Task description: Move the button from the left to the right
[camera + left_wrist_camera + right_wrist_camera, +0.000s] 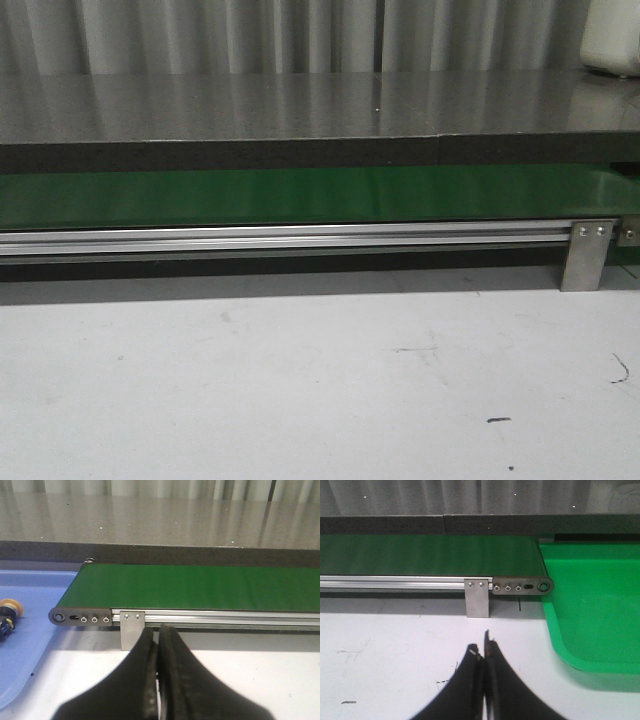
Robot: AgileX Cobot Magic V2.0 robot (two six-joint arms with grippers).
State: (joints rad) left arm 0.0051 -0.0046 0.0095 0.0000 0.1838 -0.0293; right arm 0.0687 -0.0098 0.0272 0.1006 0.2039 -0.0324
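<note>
The button (9,613), with an orange-yellow cap and a black body, lies in a blue tray (30,630) at the edge of the left wrist view. It is well to the side of my left gripper (158,632), which is shut and empty over the white table, short of the conveyor's end. My right gripper (484,647) is shut and empty over the white table near a green tray (590,610). Neither gripper nor the button shows in the front view.
A green conveyor belt (300,195) on an aluminium rail (280,238) runs across the table, with a metal bracket (586,254) at the right. Its ends show in the left wrist view (200,587) and the right wrist view (430,555). A grey counter (300,105) lies behind.
</note>
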